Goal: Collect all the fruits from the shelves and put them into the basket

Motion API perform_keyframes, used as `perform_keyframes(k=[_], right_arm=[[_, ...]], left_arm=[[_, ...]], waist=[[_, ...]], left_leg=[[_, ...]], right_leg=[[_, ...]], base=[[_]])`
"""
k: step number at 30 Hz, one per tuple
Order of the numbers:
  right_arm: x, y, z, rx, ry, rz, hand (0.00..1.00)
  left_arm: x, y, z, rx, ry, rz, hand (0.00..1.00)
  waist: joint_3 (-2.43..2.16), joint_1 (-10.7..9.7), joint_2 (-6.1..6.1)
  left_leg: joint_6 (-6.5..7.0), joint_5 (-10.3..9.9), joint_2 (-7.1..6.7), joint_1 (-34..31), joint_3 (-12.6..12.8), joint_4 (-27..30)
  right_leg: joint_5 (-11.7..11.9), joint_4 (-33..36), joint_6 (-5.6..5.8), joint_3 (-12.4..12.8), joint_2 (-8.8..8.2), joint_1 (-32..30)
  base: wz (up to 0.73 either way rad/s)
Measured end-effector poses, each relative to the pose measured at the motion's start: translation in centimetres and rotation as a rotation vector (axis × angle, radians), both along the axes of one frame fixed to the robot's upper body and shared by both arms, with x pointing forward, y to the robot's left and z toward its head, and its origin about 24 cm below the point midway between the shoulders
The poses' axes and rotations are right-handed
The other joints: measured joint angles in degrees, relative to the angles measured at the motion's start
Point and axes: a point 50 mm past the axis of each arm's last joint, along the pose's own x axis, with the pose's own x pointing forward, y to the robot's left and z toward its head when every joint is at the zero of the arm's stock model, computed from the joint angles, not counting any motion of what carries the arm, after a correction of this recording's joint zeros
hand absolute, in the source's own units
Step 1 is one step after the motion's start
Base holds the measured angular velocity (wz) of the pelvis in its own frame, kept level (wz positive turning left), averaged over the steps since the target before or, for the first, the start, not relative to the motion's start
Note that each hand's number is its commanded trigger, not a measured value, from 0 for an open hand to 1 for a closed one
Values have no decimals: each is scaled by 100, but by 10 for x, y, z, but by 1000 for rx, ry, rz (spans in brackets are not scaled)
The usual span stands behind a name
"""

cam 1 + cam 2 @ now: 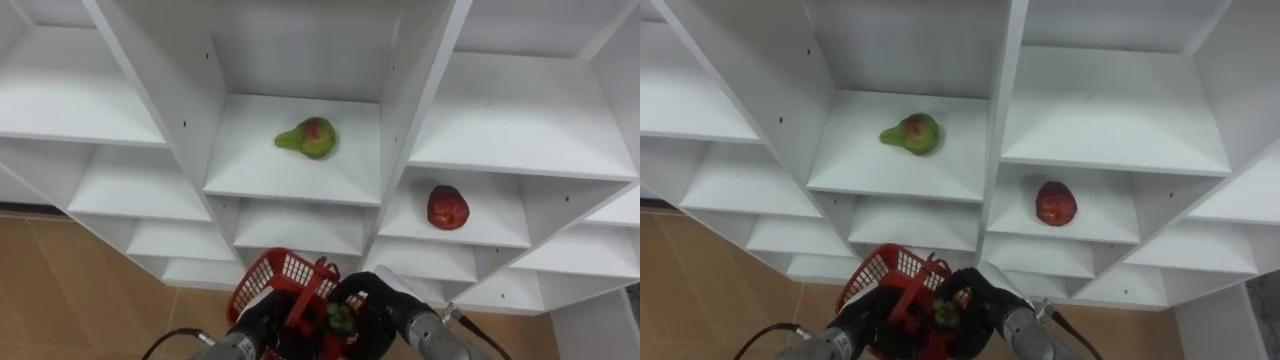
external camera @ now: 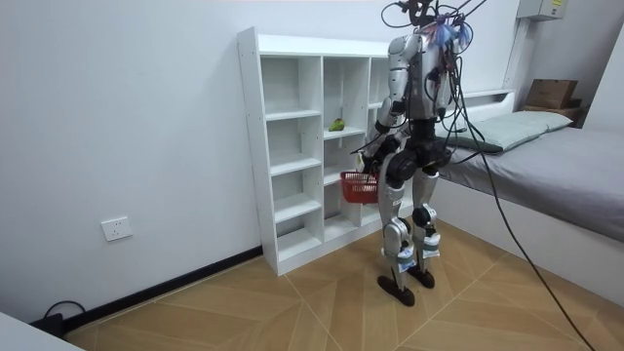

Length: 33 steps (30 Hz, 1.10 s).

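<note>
Grips the handle of the red basket (image 1: 285, 272) with the left hand (image 1: 262, 318), low before the white closet (image 1: 150, 80); curls the right hand (image 1: 372, 300) round a small dark fruit (image 1: 340, 318) with a green top, just beside it over the basket. Faces shelves with a green pear (image 1: 308, 137) lying in the middle compartment and a red apple (image 1: 447, 207) lower, in the compartment to the right.

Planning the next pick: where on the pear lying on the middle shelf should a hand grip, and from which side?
Probably round the wide, blushed belly of the pear, reaching in over the shelf from its open front, fingers over the top. It lies on its side, narrow neck pointing left.
</note>
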Motion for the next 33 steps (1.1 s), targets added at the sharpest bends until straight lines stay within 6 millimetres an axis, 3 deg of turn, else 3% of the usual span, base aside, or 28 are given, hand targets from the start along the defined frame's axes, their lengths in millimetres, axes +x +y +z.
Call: perform_keyframes(k=[4,33], right_arm=[[0,0,0,-2,1,1,0],[0,0,-3,-27,7,20,0]], left_arm=[[-3,-2,-1,1,13,-31,100],[-14,6,-9,37,65,-74,100]], waist=[[-30,-5,19],[-12,-33,75]], left_leg=[[0,3,1,19,-7,4],[4,17,-2,146,-25,-103]], right_leg=[[1,1,-2,-7,0,16],[1,-11,-1,18,0,97]], base=[[0],[0]])
